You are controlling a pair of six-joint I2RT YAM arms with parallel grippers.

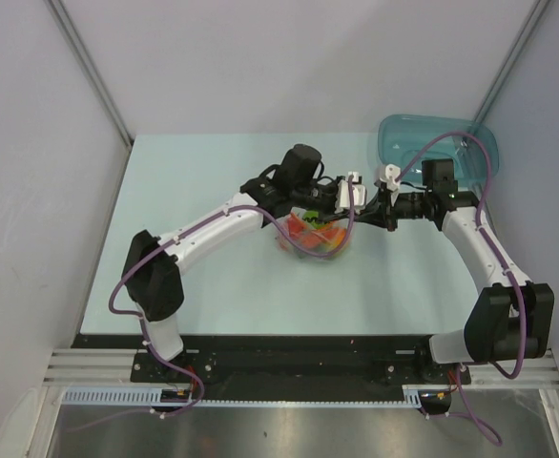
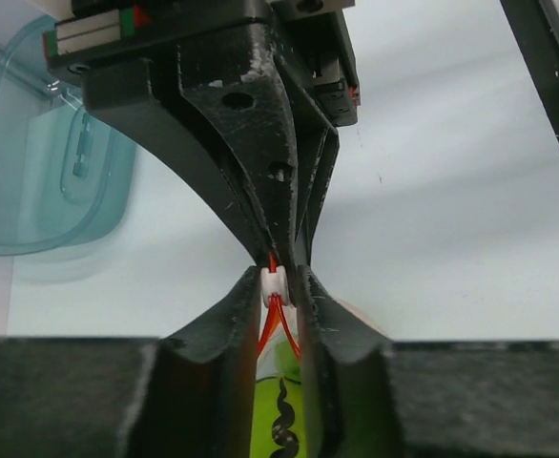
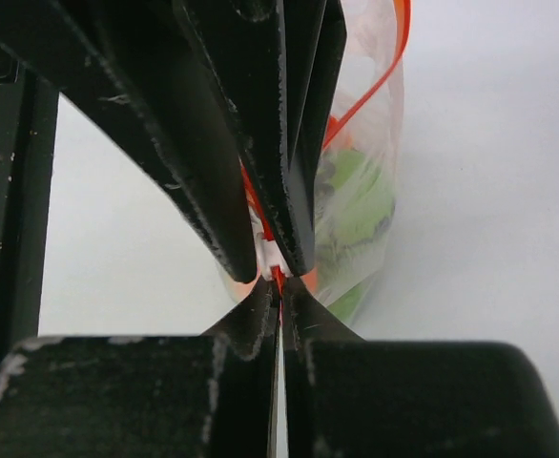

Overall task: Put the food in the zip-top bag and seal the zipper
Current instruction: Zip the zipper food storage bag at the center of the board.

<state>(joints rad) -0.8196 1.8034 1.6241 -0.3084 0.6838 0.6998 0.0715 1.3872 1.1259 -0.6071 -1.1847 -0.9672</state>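
Note:
The clear zip-top bag (image 1: 315, 236) lies mid-table with the food (image 1: 310, 232) inside; green and red-orange pieces show through it. In the right wrist view the bag (image 3: 365, 181) hangs behind the fingers with green food (image 3: 351, 205) in it. My left gripper (image 2: 278, 284) is shut on the white slider (image 2: 276, 282) of the red-orange zipper (image 2: 283, 334), whose two strips part below it. My right gripper (image 3: 279, 286) is shut on the zipper's end (image 3: 277, 277), tip to tip with the left fingers. In the top view both grippers, left (image 1: 354, 196) and right (image 1: 373, 204), meet at the bag's right end.
A translucent teal tray (image 1: 442, 143) sits at the table's back right corner, also in the left wrist view (image 2: 41, 181). Grey walls stand on both sides of the pale table (image 1: 194, 181).

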